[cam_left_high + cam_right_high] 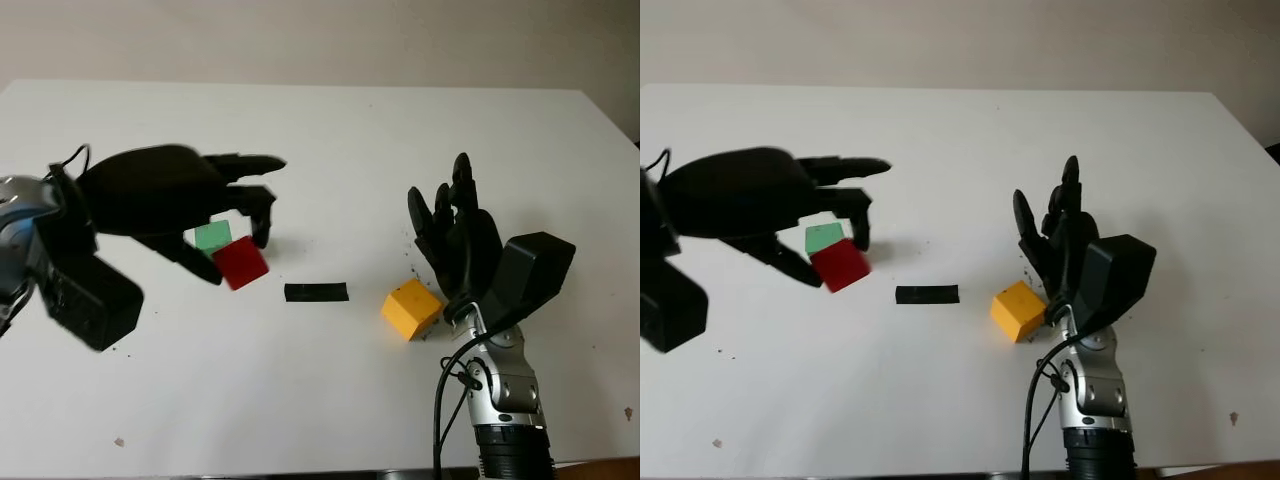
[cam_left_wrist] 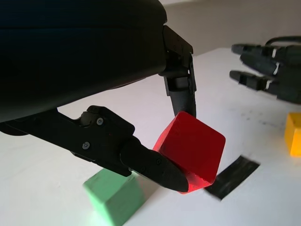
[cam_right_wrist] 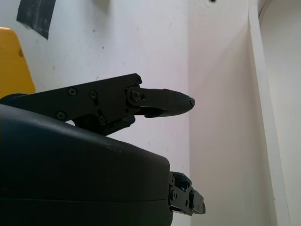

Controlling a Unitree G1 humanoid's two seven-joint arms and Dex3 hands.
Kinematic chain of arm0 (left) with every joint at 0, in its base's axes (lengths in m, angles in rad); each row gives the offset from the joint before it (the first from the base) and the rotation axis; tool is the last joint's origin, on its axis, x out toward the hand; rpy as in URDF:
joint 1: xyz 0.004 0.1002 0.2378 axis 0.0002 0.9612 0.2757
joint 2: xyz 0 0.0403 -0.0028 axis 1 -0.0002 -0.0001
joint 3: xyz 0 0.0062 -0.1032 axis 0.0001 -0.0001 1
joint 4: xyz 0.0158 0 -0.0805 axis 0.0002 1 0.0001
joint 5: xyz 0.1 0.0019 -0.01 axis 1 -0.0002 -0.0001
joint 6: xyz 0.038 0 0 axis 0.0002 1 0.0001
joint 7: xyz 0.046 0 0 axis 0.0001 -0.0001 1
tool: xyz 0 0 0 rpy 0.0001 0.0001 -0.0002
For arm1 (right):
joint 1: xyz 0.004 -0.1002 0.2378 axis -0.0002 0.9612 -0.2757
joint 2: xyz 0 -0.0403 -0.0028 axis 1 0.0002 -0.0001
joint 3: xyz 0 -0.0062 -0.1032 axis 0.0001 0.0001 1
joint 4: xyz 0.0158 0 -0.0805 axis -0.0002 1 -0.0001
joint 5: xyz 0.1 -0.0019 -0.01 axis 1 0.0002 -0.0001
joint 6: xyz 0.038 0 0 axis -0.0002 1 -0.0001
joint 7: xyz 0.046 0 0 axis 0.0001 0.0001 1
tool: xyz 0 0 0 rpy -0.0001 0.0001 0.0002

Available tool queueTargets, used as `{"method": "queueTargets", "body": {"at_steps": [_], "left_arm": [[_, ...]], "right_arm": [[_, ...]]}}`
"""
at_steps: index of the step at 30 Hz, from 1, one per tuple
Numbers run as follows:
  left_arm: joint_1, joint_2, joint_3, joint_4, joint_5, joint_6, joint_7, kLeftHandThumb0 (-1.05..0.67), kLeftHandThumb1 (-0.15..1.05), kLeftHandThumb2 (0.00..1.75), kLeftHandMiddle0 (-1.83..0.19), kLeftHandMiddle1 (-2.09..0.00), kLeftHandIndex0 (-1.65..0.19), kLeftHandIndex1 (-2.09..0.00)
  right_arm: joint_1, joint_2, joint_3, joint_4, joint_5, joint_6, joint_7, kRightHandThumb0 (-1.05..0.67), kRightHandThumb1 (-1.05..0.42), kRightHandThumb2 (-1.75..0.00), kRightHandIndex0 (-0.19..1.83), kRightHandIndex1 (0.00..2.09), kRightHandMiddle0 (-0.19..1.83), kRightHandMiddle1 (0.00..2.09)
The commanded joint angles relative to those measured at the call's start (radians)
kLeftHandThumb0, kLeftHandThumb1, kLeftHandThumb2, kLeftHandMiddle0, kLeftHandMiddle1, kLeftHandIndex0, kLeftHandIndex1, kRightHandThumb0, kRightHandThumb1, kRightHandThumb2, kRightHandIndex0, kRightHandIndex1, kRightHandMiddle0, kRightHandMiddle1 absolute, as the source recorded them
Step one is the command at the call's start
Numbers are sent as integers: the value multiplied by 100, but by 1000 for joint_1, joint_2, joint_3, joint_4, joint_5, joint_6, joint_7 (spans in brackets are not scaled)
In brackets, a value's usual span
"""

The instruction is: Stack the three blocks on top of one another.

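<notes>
A: Three blocks are on or above the white desk. Report positions, near edge first.

B: The right hand stands toward the near right part of the desk, open, fingers pointing up, holding nothing. The yellow block sits on the desk just beside it on its left side; contact between them cannot be confirmed.

A: Centre of the desk?

B: A black tape strip lies flat there, between the yellow block and the red block, apart from both.

A: State of the left hand?

B: The left hand is over the left half of the desk and is closed on the red block. In the left wrist view, one finger presses the block's upper face and an opposing finger presses its lower side. The red block is tilted, one corner down, and clear of the desk surface.

A: The third block?

B: The green block rests on the desk just behind the red block, toward the far-left side, under the left hand. The red block is not seated on it; the two are close, and the wrist view shows a gap between them.
</notes>
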Motion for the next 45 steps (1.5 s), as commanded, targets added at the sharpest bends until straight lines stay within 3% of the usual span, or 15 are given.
{"method": "queueTargets", "body": {"at_steps": [1,9,16,25,31,45], "left_arm": [[-58,-43,-24,52,-19,-4,-13,-42,97,5,-8,-6,-32,-147],[-190,-209,-97,243,-28,1,-72,-42,99,6,-8,-6,-35,-145],[-238,-294,-165,313,26,-3,-94,-45,98,5,-6,-5,-44,-144],[-251,-337,-202,381,48,-29,-117,-44,93,4,-15,-8,-55,-141],[-255,-342,-209,418,65,-58,-111,-40,93,5,-11,-6,-50,-144],[-272,-348,-247,476,194,-119,20,-36,94,5,-12,-6,-41,-154]], "right_arm": [[5,-10,3,-15,-2,-11,-1,-39,-105,-38,-19,4,-19,3],[9,-2,-3,-19,5,-13,-9,-39,-105,-35,-17,5,-17,5],[8,-8,-2,-21,-1,-12,-7,-38,-105,-35,-18,5,-18,5],[5,-8,0,-22,-13,-6,-11,-39,-105,-34,-17,6,-18,5],[5,-8,0,-17,-9,-17,-5,-40,-105,-34,-17,5,-18,5],[13,-6,-6,-36,8,-1,3,-39,-105,-34,-18,5,-19,5]]}}
